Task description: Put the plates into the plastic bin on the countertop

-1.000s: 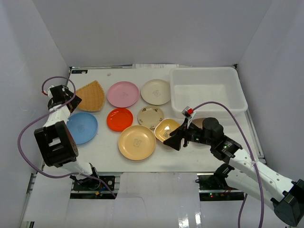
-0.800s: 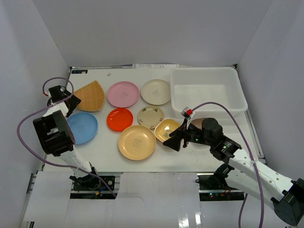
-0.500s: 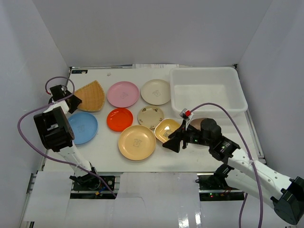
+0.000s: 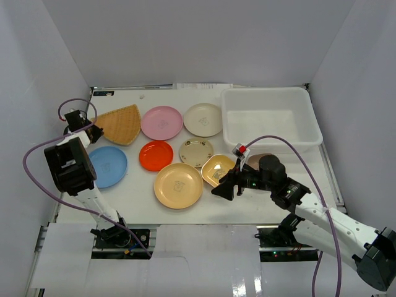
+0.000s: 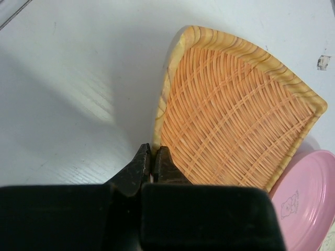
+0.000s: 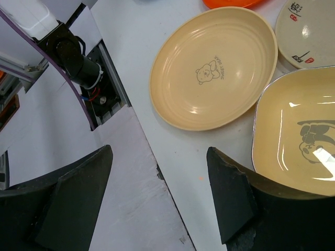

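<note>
My left gripper [image 4: 93, 129] [image 5: 153, 156] is shut on the near-left rim of the orange-tan patterned plate [image 4: 119, 124] [image 5: 230, 115] at the countertop's left. Beside that plate lie the pink plate [image 4: 162, 122] [image 5: 309, 198] and the cream plate [image 4: 203, 119]. Nearer to me are the blue [image 4: 106, 166], orange-red [image 4: 156, 155], small cream [image 4: 196, 151], tan-yellow [image 4: 178, 185] [image 6: 214, 68] and yellow rounded-square [image 4: 218, 169] [image 6: 298, 141] plates. My right gripper [image 4: 227, 187] [image 6: 159, 157] stands open and holds nothing, by the yellow plate's near edge. The plastic bin [image 4: 271, 124] holds no plates.
A pinkish-brown plate [image 4: 255, 159] peeks out behind my right arm. The countertop [image 4: 136, 207] ends close under the right gripper, with the arm base and wiring [image 6: 78, 57] below that edge. White walls close in the left, back and right sides.
My left gripper has gone from open to shut on the patterned plate's rim, and that plate has shifted slightly. My right gripper has crept a little left and nearer, still open.
</note>
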Action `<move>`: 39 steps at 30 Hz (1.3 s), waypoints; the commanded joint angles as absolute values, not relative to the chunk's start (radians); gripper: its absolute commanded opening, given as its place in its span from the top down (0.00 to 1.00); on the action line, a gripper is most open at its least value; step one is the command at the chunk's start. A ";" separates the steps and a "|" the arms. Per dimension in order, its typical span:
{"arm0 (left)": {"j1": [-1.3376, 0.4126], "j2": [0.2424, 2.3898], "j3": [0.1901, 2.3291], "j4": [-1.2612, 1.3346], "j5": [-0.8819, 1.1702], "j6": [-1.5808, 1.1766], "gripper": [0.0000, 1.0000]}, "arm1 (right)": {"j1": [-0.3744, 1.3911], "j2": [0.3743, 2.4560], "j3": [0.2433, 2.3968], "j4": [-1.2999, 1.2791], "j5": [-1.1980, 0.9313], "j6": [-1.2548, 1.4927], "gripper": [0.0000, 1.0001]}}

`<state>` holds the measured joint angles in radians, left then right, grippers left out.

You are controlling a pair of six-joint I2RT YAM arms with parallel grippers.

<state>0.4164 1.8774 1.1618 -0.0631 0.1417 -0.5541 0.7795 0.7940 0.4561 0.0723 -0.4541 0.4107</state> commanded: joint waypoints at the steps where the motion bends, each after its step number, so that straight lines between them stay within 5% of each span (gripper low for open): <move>1: 0.416 1.784 1.146 -0.008 0.129 -0.549 1.00 | 0.785 0.788 0.511 0.074 -0.439 0.397 0.21; 14: 0.414 1.350 0.933 0.113 0.118 -0.768 1.00 | 0.790 0.864 0.614 0.135 -0.357 0.489 0.14; 20: 0.390 1.247 0.891 0.152 0.259 -0.868 1.00 | 0.792 0.929 0.715 0.129 -0.282 0.520 0.02; 28: 0.155 1.217 0.792 0.218 0.621 -0.931 1.00 | 0.785 1.090 0.923 0.089 -0.137 0.477 0.09; 39: 0.045 1.069 0.644 0.325 0.842 -0.933 1.00 | 0.706 1.250 1.006 0.034 -0.012 0.466 0.09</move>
<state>0.0628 1.1336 0.6559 0.1928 0.7197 -0.9043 0.7315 1.2407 0.9794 0.0368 -0.0662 0.4675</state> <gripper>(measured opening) 0.033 0.905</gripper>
